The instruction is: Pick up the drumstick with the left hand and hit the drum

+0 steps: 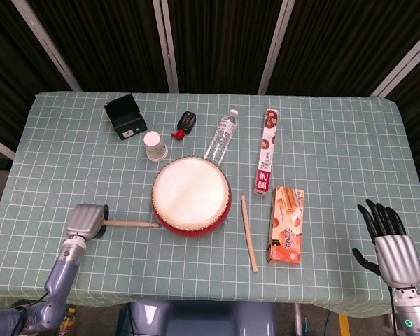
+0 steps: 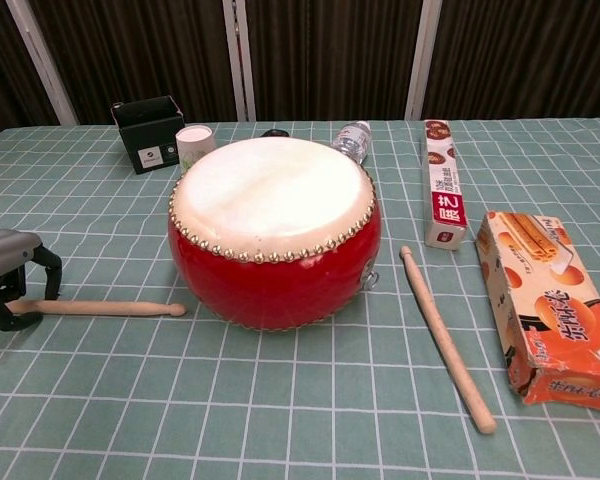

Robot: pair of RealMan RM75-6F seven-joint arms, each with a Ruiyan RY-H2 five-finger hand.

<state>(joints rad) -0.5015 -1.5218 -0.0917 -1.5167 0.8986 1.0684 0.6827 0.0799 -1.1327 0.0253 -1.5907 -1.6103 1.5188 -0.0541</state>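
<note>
A red drum with a white skin stands at the table's middle. To its left a wooden drumstick lies flat on the cloth, tip by the drum's base. My left hand is over the stick's outer end, its fingers arched above it and the thumb below, not clamped on it. My right hand rests open at the table's front right corner, far from everything; the chest view does not show it.
A second drumstick lies right of the drum, beside an orange biscuit box. Behind the drum are a long box, a bottle, a paper cup and a black box.
</note>
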